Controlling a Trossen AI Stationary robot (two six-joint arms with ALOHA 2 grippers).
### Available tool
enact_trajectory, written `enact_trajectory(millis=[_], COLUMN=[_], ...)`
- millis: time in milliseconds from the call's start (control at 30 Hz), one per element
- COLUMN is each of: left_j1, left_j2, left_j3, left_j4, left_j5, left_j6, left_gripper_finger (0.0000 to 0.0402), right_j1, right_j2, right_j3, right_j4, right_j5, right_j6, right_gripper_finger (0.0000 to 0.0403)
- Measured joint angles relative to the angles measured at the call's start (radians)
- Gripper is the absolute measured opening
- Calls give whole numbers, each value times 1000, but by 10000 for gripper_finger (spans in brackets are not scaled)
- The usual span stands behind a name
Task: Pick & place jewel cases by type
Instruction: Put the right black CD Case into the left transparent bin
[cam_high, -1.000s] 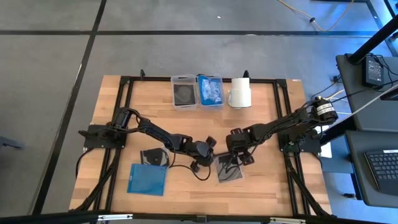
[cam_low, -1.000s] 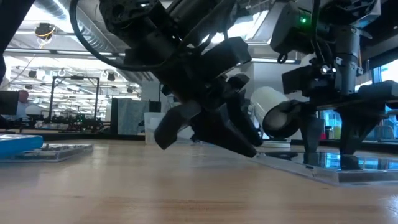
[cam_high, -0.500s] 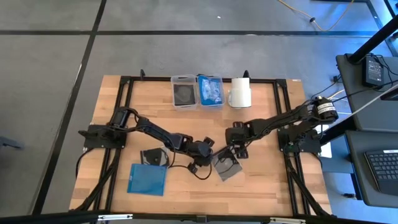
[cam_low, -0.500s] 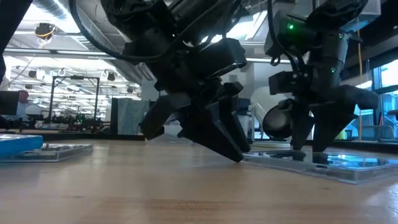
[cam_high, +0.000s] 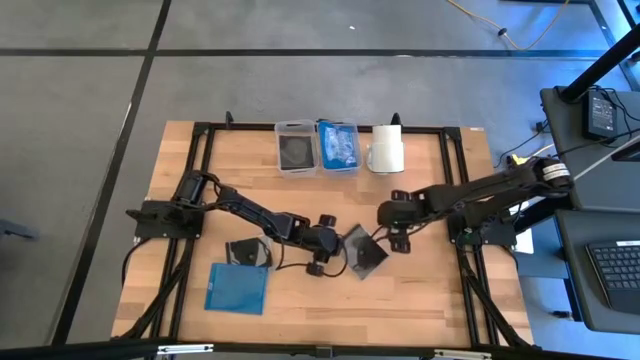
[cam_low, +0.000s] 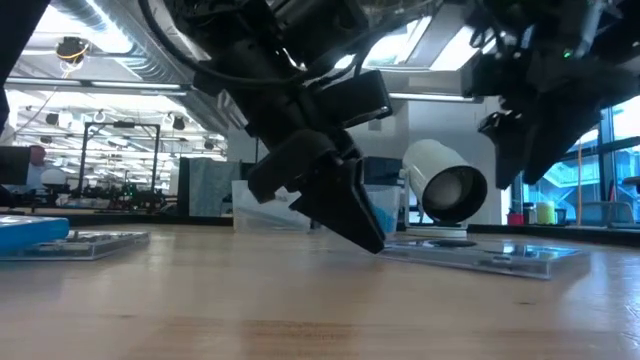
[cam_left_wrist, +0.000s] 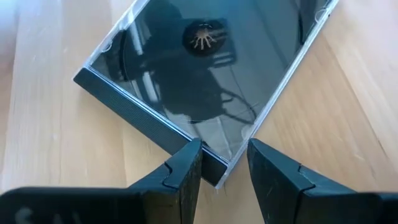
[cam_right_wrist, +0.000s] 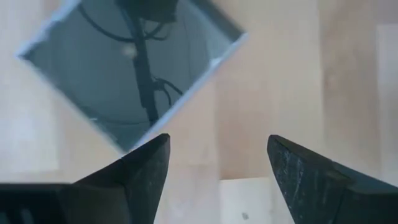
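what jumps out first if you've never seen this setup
Two dark arms meet mid-table over a grey jewel case: the left gripper straddles its corner, the right gripper hangs open just beside it. At the far edge, two clear bins sit next to a white roll; a blue case lies front left.

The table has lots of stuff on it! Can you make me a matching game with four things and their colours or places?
Things:
1. white roll
2. blue case
3. dark case
4. right tool

Clues:
A. at the left tool's tips
B. lying on its side beside the bins
C. open, holding nothing
D. flat on the table's front left

Pairs: 1-B, 2-D, 3-A, 4-C
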Motion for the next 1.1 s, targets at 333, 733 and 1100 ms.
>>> enact_trajectory(millis=[333,733,1100], left_j1=[0,6,6], left_j2=[-4,-4,-4], left_j3=[0,0,0], left_j4=[-25,-25,-25], left_j5=[-19,-10,-8], left_j6=[-220,-243,-287], left_gripper_finger=[127,127,127], right_j1=[96,106,174], right_j2=[1,1,50], right_j3=[-100,-307,-310], right_j4=[38,428,513], right_j5=[53,37,31], right_j6=[89,7,34], right_gripper_finger=[273,273,273])
